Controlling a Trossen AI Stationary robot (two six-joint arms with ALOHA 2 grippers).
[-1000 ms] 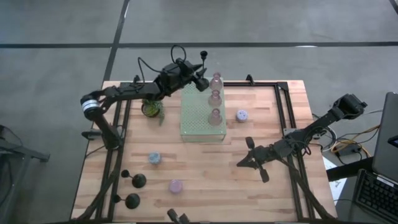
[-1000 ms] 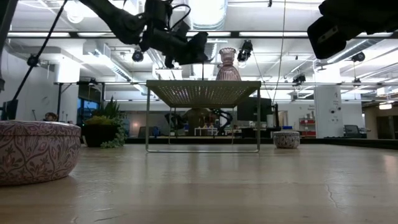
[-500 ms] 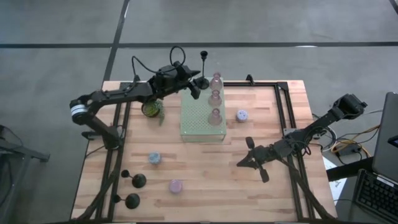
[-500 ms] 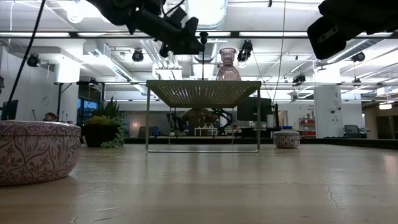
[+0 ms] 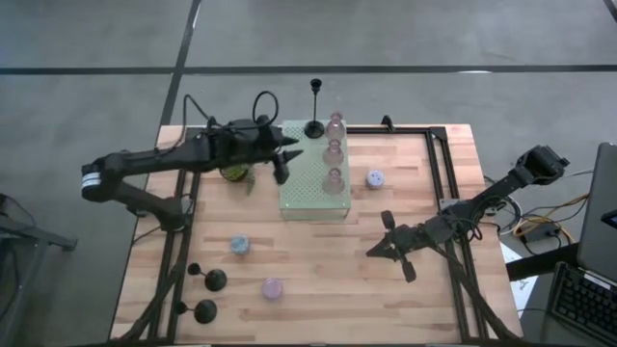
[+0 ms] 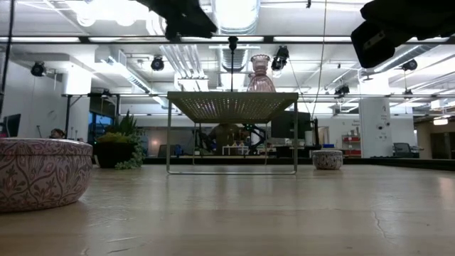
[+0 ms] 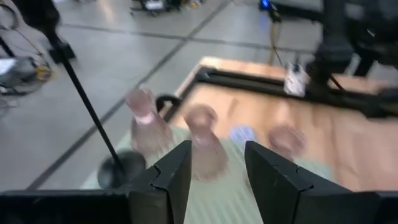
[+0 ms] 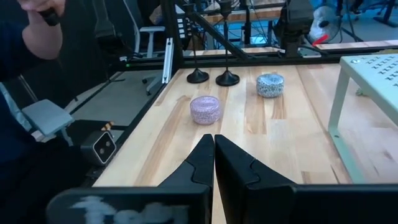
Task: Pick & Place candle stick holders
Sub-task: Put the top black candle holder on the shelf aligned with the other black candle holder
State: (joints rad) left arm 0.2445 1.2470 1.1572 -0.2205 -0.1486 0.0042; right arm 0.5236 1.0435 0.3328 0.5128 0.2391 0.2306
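Note:
A black candle stick holder [image 5: 314, 125] stands on its round base at the middle of the far edge of the pale green board [image 5: 307, 198]; its thin stem [image 7: 87, 106] points up. Three pink glass holders [image 5: 334, 150] stand in a row on the board's right side. My left gripper [image 5: 287, 163] hovers open above the board's left part, apart from the black holder, with nothing between its fingers [image 7: 176, 177]. My right gripper [image 5: 374, 253] hangs shut over the table's right half. On the table rest two blue holders [image 5: 374, 178] [image 5: 239, 246], a lavender one [image 5: 273, 287] and two black ones [image 5: 210, 294].
A small potted plant [image 5: 233, 172] stands left of the board, below my left arm. Dark frame rails [image 5: 439, 164] run along the table's sides. A person [image 8: 25, 43] shows beyond the table's left edge in the right wrist view. Bare wood lies between the board and the near edge.
My left gripper has drawn back from the black holder at the board's far edge, going toward the table's left and near side and rising, with its fingers tipping up toward level. The black holder stays standing on the board.

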